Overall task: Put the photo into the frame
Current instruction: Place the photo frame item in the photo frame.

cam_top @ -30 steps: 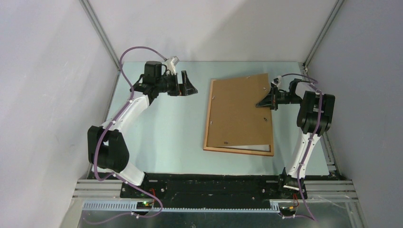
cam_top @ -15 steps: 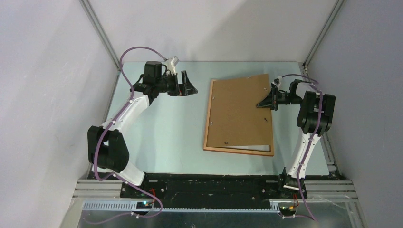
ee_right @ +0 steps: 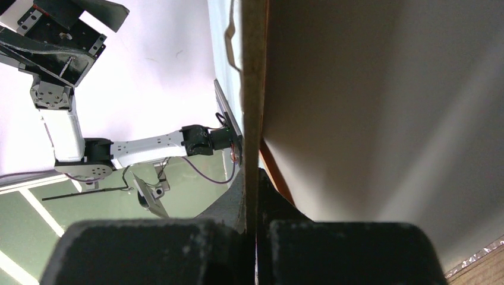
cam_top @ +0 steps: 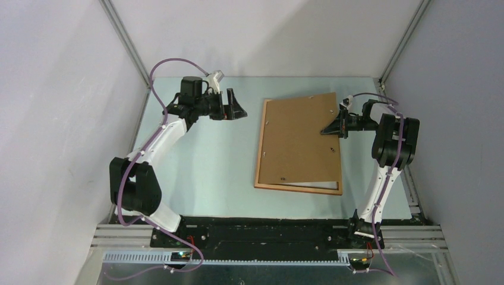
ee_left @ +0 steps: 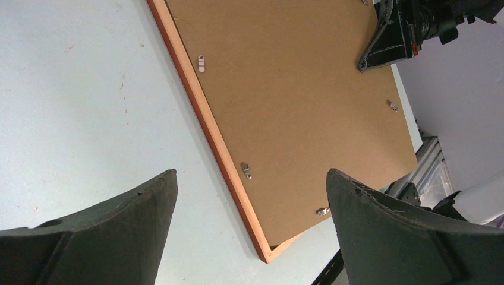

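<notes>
- A pale blue-green desk (cam_top: 202, 160) is spreading flat across the middle of the top view, and it is showing small scuffs and specks in the left wrist view.
- A plain white back wall (cam_top: 261, 35) is standing behind it, with a faint diagonal change of brightness crossing it.
- The left wall (cam_top: 53, 119) is looking pale, while the right wall (cam_top: 460, 89) is sitting in greyer shade.
- Slim metal posts (cam_top: 125, 44) are rising along the two back corners.
- A ribbed metal rail (cam_top: 267, 258) is running along the near edge.
</notes>
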`<state>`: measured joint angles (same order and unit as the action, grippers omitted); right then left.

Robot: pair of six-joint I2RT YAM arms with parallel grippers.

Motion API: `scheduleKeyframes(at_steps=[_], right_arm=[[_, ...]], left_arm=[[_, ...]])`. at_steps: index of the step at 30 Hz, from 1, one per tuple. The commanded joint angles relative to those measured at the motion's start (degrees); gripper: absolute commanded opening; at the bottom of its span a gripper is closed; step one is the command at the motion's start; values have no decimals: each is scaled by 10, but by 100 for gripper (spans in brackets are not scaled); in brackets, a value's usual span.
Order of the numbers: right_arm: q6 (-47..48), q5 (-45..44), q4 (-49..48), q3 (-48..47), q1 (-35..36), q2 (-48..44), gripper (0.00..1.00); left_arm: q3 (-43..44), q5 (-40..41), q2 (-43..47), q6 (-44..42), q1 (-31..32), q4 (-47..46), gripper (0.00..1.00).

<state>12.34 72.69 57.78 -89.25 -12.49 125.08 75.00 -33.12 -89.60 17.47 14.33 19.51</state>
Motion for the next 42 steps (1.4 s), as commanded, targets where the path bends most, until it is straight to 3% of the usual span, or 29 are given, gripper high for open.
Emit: scheduleKeyframes(at_steps=[1, 29, 33, 42], right_arm=[[4, 50, 20, -2, 5, -2, 0], [-9, 34, 3, -17, 19, 22, 0], [-11, 25, -3, -16, 19, 24, 6], [-36, -24, -41, -1, 18, 8, 37]], left_arm=[[-2, 6, 13, -15, 0, -10, 98], [-4, 5, 11, -16, 0, -9, 98], [-5, 4, 12, -16, 0, -10, 98], [-6, 8, 4, -9, 0, -10, 98]])
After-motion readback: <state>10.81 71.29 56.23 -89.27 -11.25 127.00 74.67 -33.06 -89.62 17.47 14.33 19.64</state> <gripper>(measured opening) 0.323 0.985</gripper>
